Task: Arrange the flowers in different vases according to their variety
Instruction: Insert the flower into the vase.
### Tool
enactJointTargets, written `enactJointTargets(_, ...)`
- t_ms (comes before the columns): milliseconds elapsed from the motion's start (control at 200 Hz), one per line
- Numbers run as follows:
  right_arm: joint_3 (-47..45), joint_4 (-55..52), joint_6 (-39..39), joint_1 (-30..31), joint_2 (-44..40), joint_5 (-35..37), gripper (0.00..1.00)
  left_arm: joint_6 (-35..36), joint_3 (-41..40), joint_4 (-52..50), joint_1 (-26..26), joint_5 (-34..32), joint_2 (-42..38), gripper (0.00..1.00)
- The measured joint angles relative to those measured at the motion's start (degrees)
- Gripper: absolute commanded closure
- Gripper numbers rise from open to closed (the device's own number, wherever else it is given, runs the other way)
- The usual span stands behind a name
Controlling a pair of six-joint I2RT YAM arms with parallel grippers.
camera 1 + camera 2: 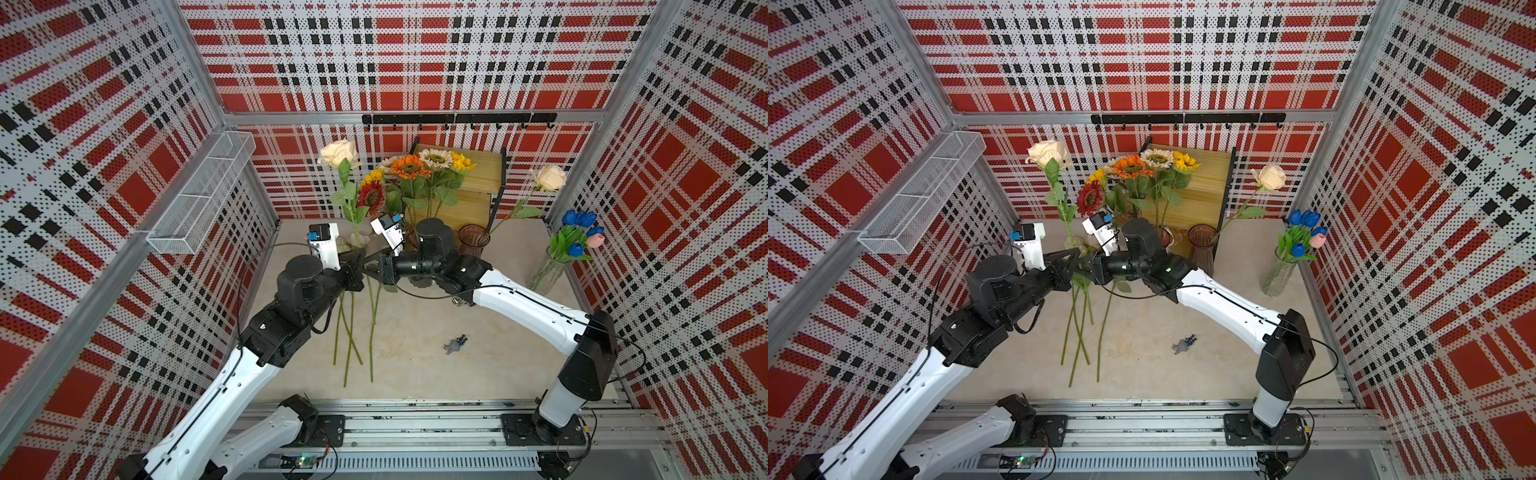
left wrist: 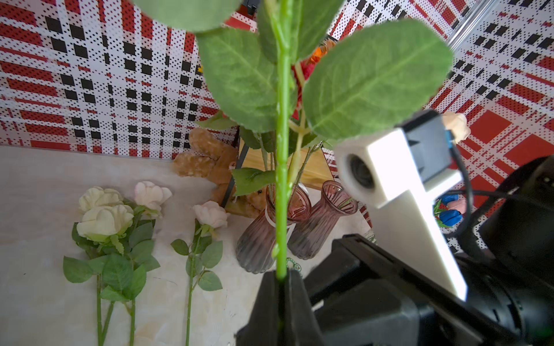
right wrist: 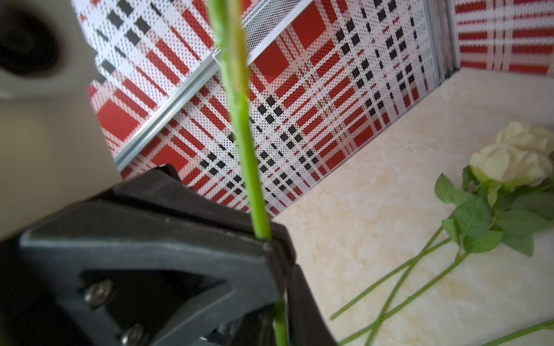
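Note:
A cream rose (image 1: 338, 153) stands upright mid-table. My left gripper (image 2: 281, 274) is shut on its green stem (image 2: 281, 149), and my right gripper (image 3: 271, 242) is shut on the same stem from the opposite side; in a top view the two meet tip to tip (image 1: 362, 261) (image 1: 372, 269). Several more roses (image 2: 105, 218) lie flat on the table below. The brownish vase (image 1: 473, 241) holds one cream rose (image 1: 549, 178). The pinkish vase (image 2: 257, 239) holds the sunflowers (image 1: 411, 166). The clear cylinder vase (image 1: 546, 272) at the right holds the tulips (image 1: 579, 232).
A wooden shelf (image 1: 478, 174) stands against the back wall with a teddy bear (image 2: 209, 158) beside it. A wire basket (image 1: 203, 195) hangs on the left wall and a hook rail (image 1: 457, 118) on the back. A small dark object (image 1: 455, 344) lies on the table near the front.

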Motion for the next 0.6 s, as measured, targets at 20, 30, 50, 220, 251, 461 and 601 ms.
enactJointTargets(20,0.17,-0.17,0.17,0.04,0.02,0.11,1.0,0.26,0.0,0.13,0.0,0.0,-0.09,0.64)
enactJointTargets(30,0.22,-0.22,-0.09,0.09,0.02,0.24,1.0,-0.04,0.0,0.28,0.02,-0.02,-0.11,0.62)
enactJointTargets(50,0.35,-0.37,-0.07,0.11,0.04,0.17,1.0,0.09,0.0,0.37,0.02,-0.26,-0.15,0.57)
enactJointTargets(220,0.87,-1.01,-0.11,0.07,0.07,0.83,1.0,-0.31,-0.04,0.61,0.11,-0.72,-0.68,0.38)
enactJointTargets(251,0.9,-1.03,-0.37,0.13,0.07,1.11,1.0,-0.31,-0.04,0.5,0.28,-1.18,-0.79,0.35)
enactJointTargets(461,0.9,-5.27,-4.48,0.44,-1.62,8.39,1.0,-0.52,0.02,-3.19,5.68,-4.2,-2.69,0.31)
enactJointTargets(601,0.9,-9.38,-8.74,0.48,-6.88,15.67,1.0,-0.5,-0.13,-6.58,11.69,-4.13,-3.89,0.31)
